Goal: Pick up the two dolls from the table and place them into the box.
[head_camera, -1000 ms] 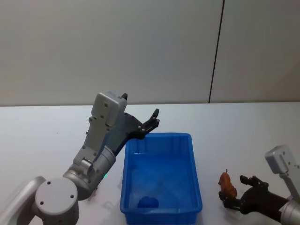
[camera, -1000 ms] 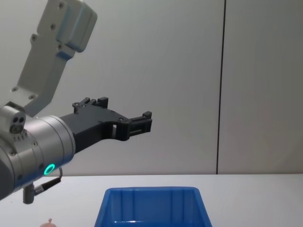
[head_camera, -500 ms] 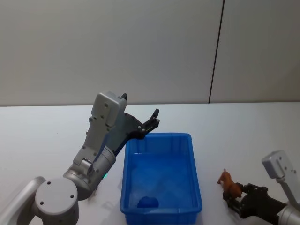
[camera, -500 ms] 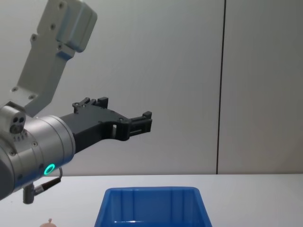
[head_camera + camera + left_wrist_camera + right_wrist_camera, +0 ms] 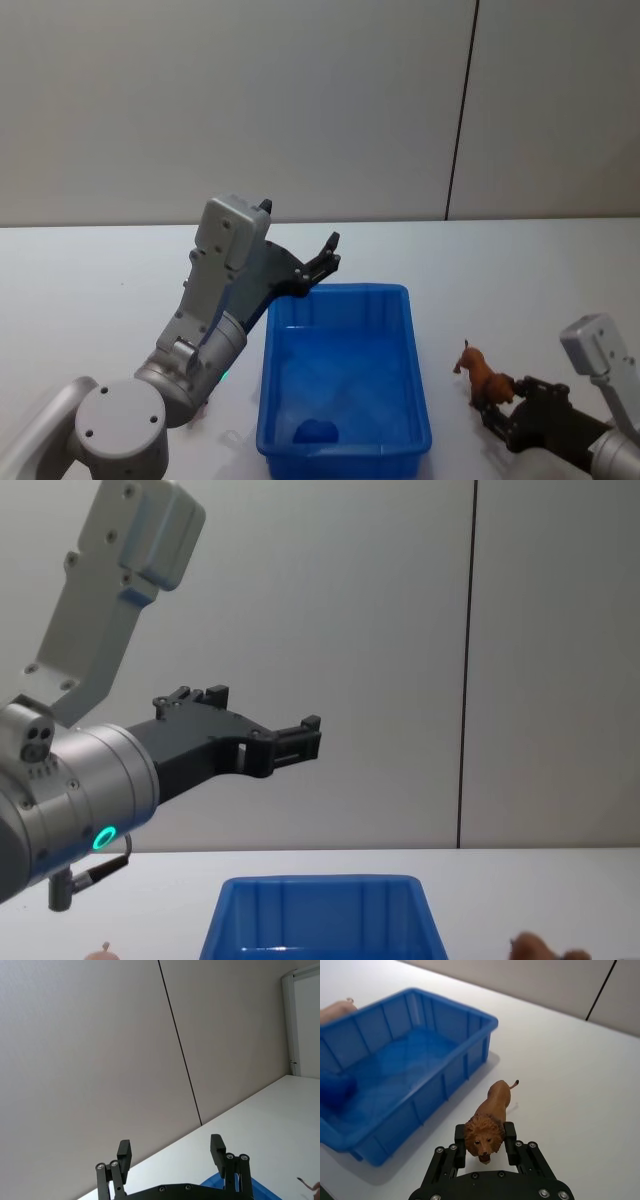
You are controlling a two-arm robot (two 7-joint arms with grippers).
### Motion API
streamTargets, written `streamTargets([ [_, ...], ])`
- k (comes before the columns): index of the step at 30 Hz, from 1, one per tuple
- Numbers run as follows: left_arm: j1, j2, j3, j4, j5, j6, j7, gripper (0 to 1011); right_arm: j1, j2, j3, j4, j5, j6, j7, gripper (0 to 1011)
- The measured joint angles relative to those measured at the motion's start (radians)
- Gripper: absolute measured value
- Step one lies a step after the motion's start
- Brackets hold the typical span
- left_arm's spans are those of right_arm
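two fingers (image 5: 510,1136) of the right gripper (image 5: 485,1141) are clamped on the maned head of the brown lion doll (image 5: 494,1105), its tail pointing away from them; whether its paws touch the table (image 5: 520,270) i cannot tell. this doll is at 3 o'clock of the blue box (image 5: 340,291), near its wall. a peach-pink doll (image 5: 336,1010) lies at about 8 o'clock of the box. the left gripper (image 5: 330,254) hovers with fingers spread above the box's 11 o'clock corner.
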Motion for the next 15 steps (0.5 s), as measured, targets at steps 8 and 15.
streamTargets([
  [8,0.000,0.000,0.000,0.000,0.000,0.000,0.000,1001,0.007,-0.003,0.001,-0.041,-0.005,-0.052,-0.001,433],
  [15,0.000,0.000,0.000,0.000,0.000,0.000,0.000,1001,0.042,-0.019,-0.002,-0.081,-0.008,-0.089,0.040,433],
])
